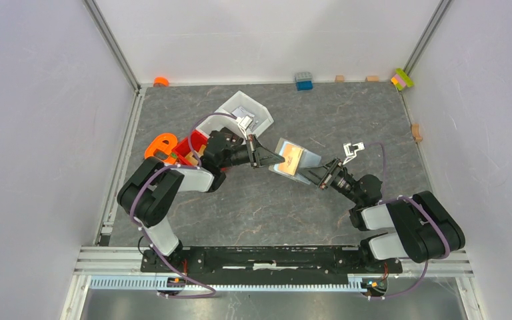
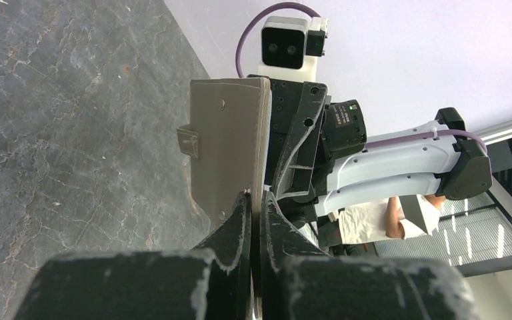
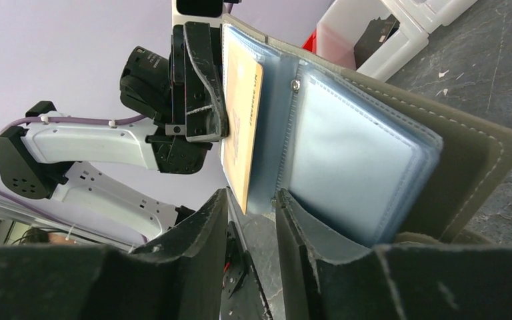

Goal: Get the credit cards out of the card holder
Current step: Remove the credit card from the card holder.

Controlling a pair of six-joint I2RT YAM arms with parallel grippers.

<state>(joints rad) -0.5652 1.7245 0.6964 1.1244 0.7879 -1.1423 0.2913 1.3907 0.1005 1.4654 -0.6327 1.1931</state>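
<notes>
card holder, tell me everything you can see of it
The card holder is a taupe, leather-like bifold with pale edge stitching, held open off the table. The left gripper is shut on one flap's edge. Inside, a riveted stack of clear sleeves carries pale blue cards and one orange card, whose lower corner sits between the parted jaws of the right gripper.

left arm point(image 1: 155, 193), right arm point(image 1: 417, 230): black joints, white shells | cables point(image 2: 407, 137): purple | left gripper point(image 2: 257, 200): black fingers point(image 2: 235, 233), chipped pale edges
</notes>
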